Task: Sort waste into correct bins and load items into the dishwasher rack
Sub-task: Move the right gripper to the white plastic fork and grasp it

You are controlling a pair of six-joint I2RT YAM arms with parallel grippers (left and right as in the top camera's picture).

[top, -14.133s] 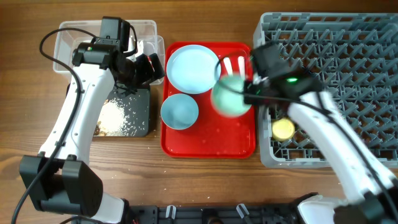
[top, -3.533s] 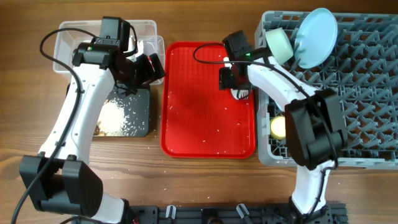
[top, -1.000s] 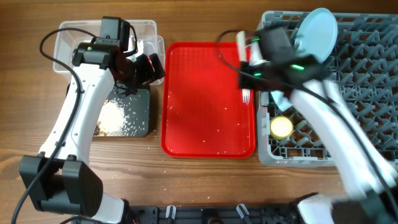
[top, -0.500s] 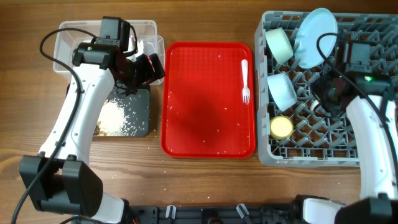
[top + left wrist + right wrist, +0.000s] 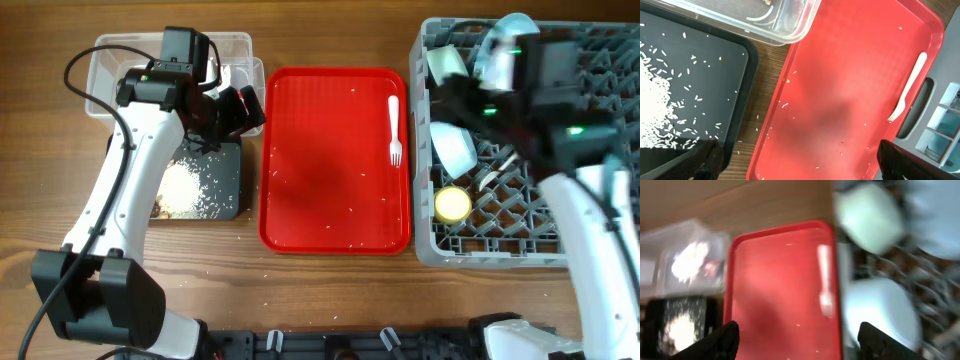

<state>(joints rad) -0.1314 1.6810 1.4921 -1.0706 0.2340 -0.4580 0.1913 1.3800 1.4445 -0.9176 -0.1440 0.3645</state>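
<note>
While the rack (image 5: 510, 235) holds bowls (image 5: 455, 148), the tray (image 5: 330, 150) holds a fork (image 5: 394, 125).

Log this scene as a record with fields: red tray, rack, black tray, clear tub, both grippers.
red tray: one white fork lying near its right edge
rack: two bowls, yellow cup, plate partly behind the right arm
black tray: pile of white grains
clear tub: white napkin and red packet, both blurred
left gripper: open, empty
right gripper: open, empty
</note>
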